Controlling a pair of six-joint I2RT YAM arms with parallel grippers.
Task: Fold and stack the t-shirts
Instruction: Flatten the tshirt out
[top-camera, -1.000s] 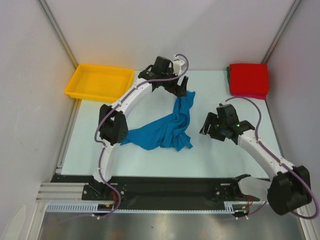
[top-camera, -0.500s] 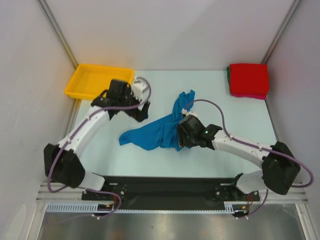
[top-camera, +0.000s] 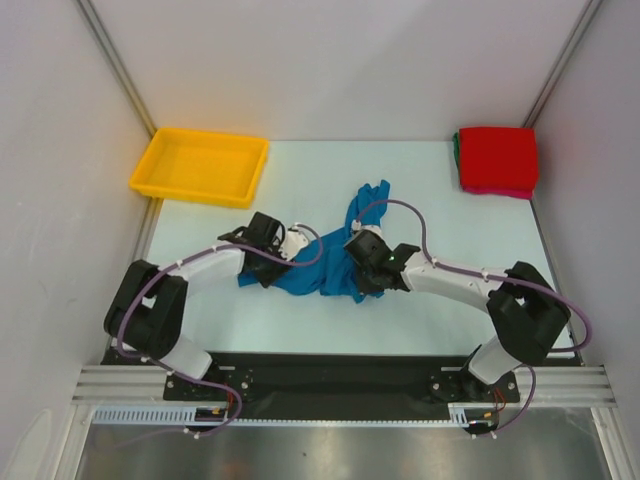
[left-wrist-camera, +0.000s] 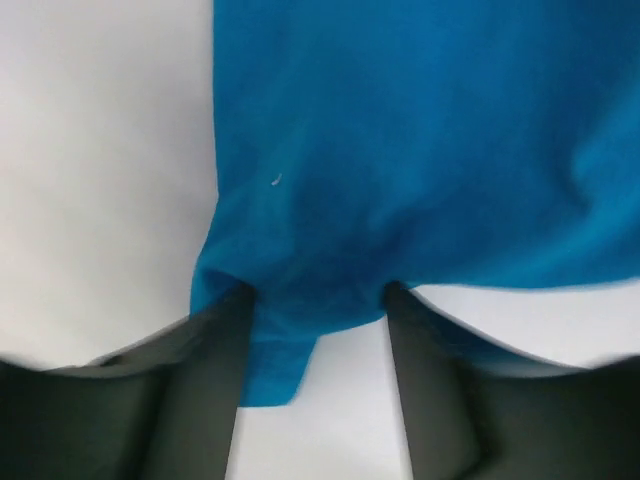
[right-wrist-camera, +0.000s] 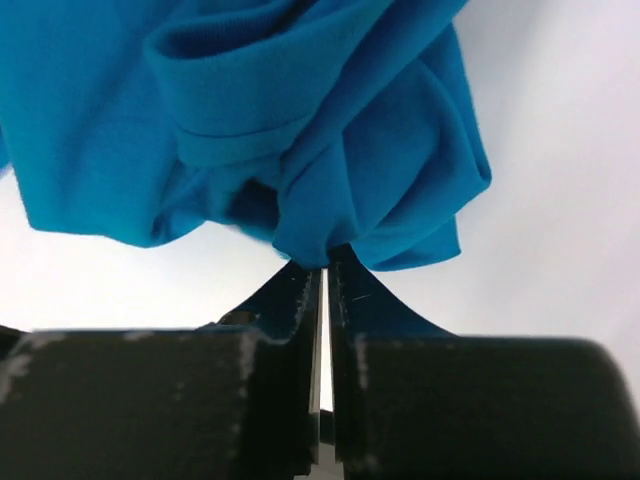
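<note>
A bright blue t-shirt (top-camera: 318, 272) lies crumpled mid-table. My left gripper (top-camera: 273, 264) sits low at the shirt's left end. In the left wrist view the left gripper (left-wrist-camera: 320, 297) has its jaws partly apart, with the blue t-shirt (left-wrist-camera: 400, 150) edge lying between the fingertips. My right gripper (top-camera: 359, 268) is at the shirt's right side. Seen from the right wrist, the right gripper (right-wrist-camera: 327, 258) is shut on a bunched fold of the blue t-shirt (right-wrist-camera: 300, 120). A folded red t-shirt (top-camera: 497, 155) tops a stack at the back right, with thin green and pink edges showing under it.
A yellow tray (top-camera: 160, 176) stands at the back left corner. White walls with metal posts close in the table on both sides and at the back. The arms' base rail runs along the near edge.
The left arm swung from near the tray down to the shirt's left end, its jaws narrowing. The right gripper closed on a fold at the shirt's right side.
</note>
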